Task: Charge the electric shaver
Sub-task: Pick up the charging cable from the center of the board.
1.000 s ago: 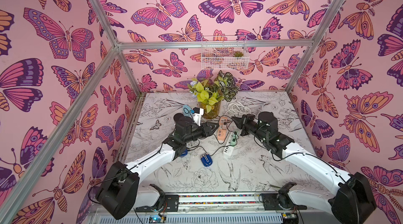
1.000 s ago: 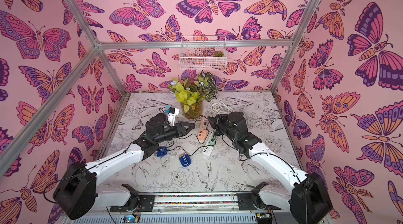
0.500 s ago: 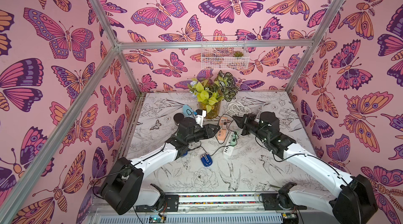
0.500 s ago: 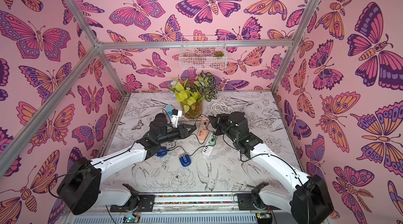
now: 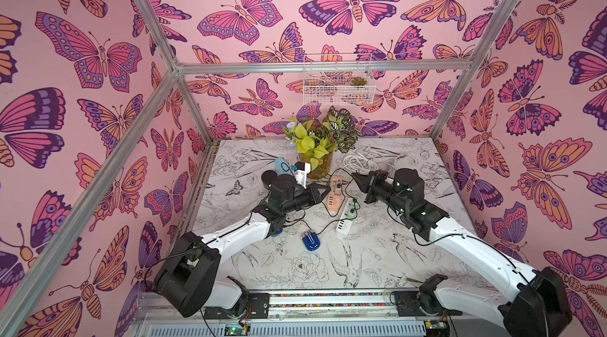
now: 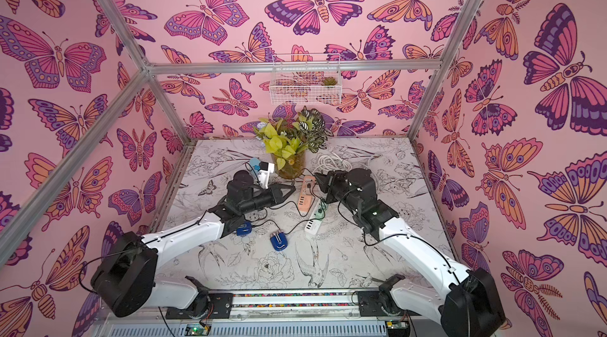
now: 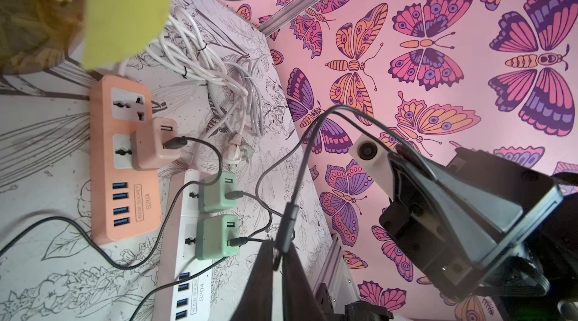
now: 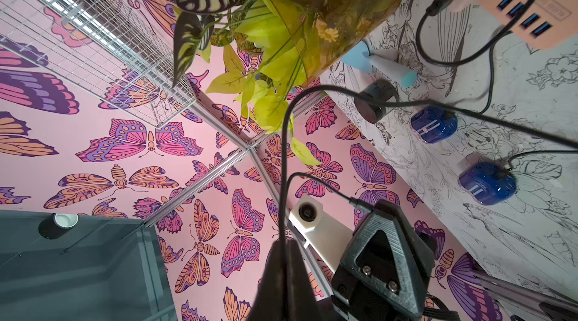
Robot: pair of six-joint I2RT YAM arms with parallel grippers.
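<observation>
Checking grips first: left gripper (image 5: 327, 190) was pinched shut on the plug end of a black charging cable (image 7: 289, 221), right at the stiff moulded collar. Right gripper (image 5: 354, 175) was also closed on what looked like the same cable, further along, with a slack loop hanging between the two. Both were up off the table (image 5: 377, 253), near the orange power strip (image 5: 332, 202).

Electric shaver (image 8: 369, 111): I took the stubby black cylinder for it, not certain. It sat toward the back-left of the table, just beside a pale blue gadget (image 8: 356, 56) and near the plant vase (image 5: 317, 169). It was apart from both grippers, with nothing plugged into it that I could see. Two blue gadgets (image 5: 310, 241) nearer the front already had leads in them.

Handling, my guess:
- Shaver seemed small, light, hard smooth plastic, and round, so it would likely roll or skid if the plug pushed on it.
- I'd pinch across the barrel mid-body, away from the cutting head, with the port end left free. Couldn't see the port.
- Cable seemed limp and light. Only the collar looked stiff enough to steer, so the left hold looked right.
</observation>
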